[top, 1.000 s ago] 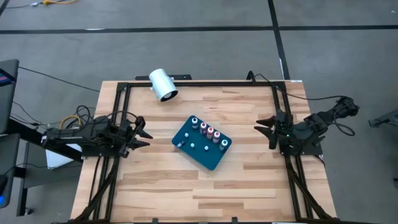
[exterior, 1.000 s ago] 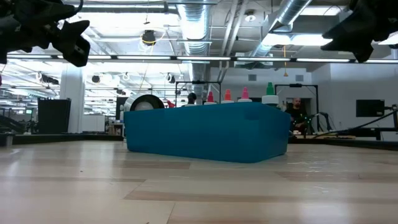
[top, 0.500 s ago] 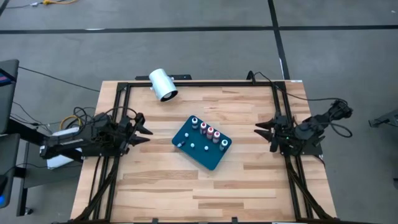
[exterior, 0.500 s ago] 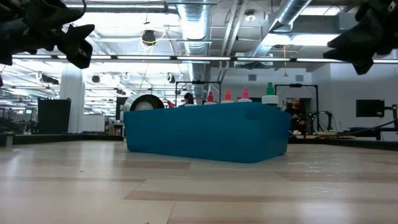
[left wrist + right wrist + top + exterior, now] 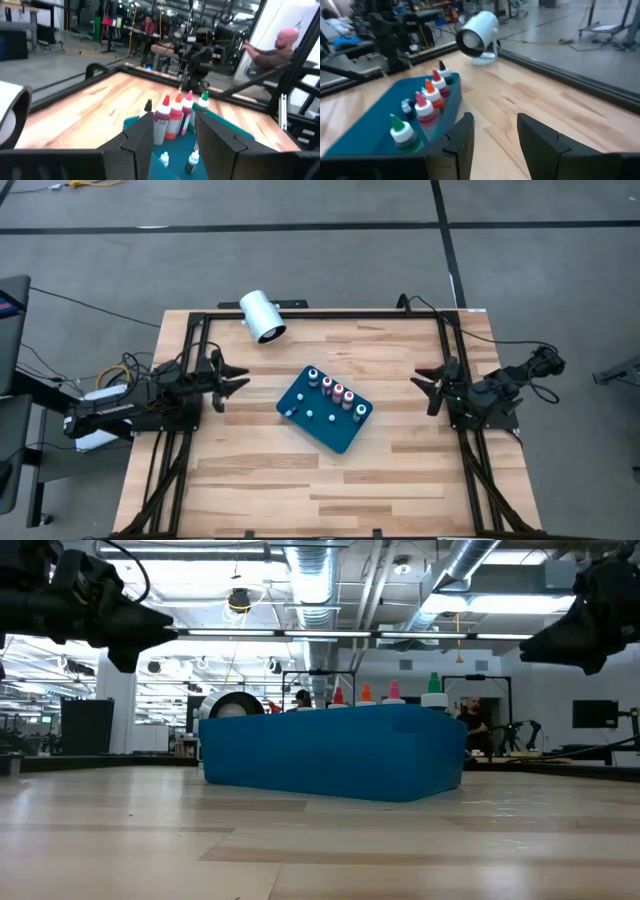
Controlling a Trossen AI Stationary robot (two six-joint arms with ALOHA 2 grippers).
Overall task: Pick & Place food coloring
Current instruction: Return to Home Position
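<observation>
The food coloring bottles (image 5: 337, 391) stand upright in a row in a teal tray (image 5: 335, 437) at the table's middle, with red, orange, pink and green tops (image 5: 172, 111) (image 5: 425, 100). A few smaller ones (image 5: 309, 415) stand beside the row. My left gripper (image 5: 240, 378) hovers open to the left of the tray and points level at it. My right gripper (image 5: 424, 388) hovers open to the right of the tray, tipped slightly down. Neither has anything between its fingers.
A white cylinder (image 5: 262, 316) sits tilted on a stand at the table's far edge, left of centre. A black frame (image 5: 320, 313) runs along the table's edges. Bare wood lies between each gripper and the tray, and across the near half.
My left gripper has swung toward the table's far edge and turned until it points at the tray. My right gripper has sunk lower, staying at the table's right side. The tray and bottles have kept still.
</observation>
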